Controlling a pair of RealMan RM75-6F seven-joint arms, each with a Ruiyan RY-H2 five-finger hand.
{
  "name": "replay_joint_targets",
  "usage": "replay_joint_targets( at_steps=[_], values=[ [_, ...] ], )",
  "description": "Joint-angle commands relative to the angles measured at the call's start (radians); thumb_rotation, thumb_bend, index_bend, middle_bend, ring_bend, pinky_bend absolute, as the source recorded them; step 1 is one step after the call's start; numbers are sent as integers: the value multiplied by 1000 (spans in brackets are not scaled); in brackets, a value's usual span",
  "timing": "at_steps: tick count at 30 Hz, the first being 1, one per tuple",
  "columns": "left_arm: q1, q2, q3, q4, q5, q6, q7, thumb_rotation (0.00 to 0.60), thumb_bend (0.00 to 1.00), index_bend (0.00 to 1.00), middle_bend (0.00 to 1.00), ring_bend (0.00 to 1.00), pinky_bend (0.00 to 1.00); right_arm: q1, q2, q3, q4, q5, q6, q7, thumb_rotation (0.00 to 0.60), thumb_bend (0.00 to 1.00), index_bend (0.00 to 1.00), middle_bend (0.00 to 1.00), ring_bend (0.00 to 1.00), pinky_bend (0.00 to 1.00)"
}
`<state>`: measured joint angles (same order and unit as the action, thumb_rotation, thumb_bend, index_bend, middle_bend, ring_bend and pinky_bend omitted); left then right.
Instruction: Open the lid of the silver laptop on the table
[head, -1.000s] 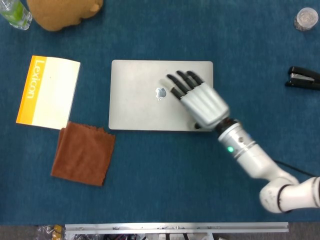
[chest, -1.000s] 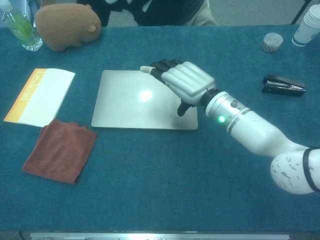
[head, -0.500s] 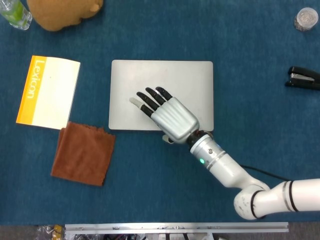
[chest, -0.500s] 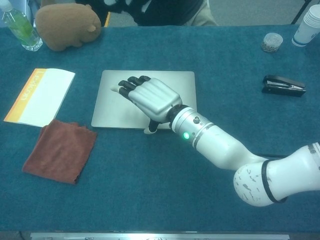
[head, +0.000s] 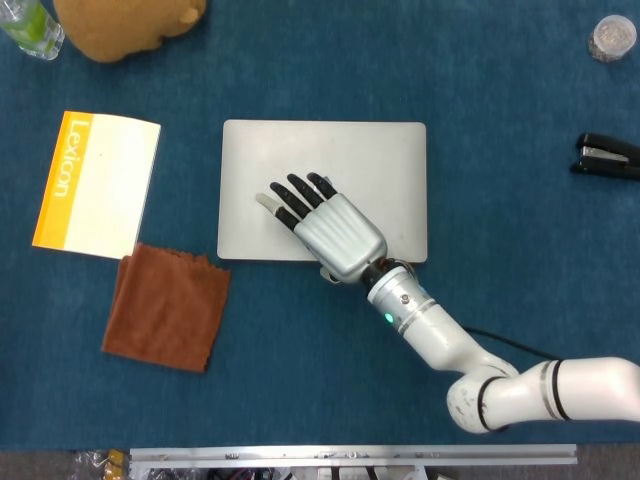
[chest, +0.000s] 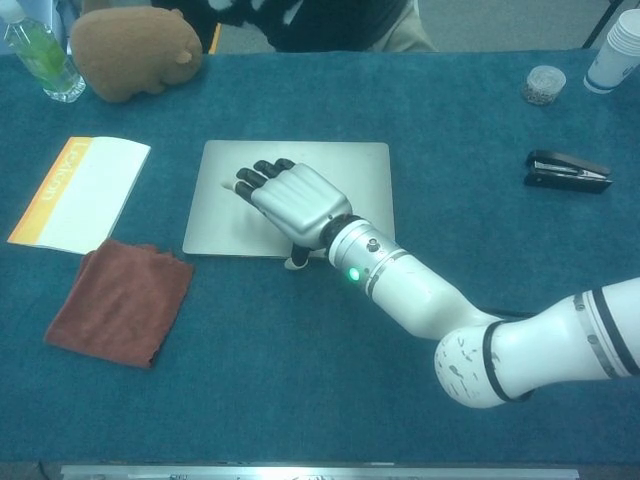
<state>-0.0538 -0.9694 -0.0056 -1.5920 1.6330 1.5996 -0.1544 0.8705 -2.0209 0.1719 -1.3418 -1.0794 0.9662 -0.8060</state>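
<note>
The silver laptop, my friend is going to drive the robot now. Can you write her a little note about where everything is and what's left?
Right hand: over the near part of the closed silver laptop, fingers spread across the lid, thumb down at the near edge in the chest view. It holds nothing; whether it touches the lid is hard to tell.
Left hand: not in view.
Laptop: flat on the blue table, lid fully shut.
Nearby: Lexicon booklet and brown cloth to its left, stapler far right.
Done: hand brought to the near edge.
Left: catch the edge and lift the lid.
</note>
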Motion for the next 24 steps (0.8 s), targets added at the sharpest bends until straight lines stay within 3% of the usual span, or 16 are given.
replay_joint_targets(
  at_steps=[1,24],
  values=[
    [1,-2,1,4,-2,0,-4,600,397,323,298,216,240,5,-14,0,19,1,-2,2,600,3,0,75,15,122],
    [2,-13,-2,29,-19,-8,-28,600,397,323,298,216,240,18,-51,10,95,-2,-4,7,600,9,0,75,15,122]
  ],
)
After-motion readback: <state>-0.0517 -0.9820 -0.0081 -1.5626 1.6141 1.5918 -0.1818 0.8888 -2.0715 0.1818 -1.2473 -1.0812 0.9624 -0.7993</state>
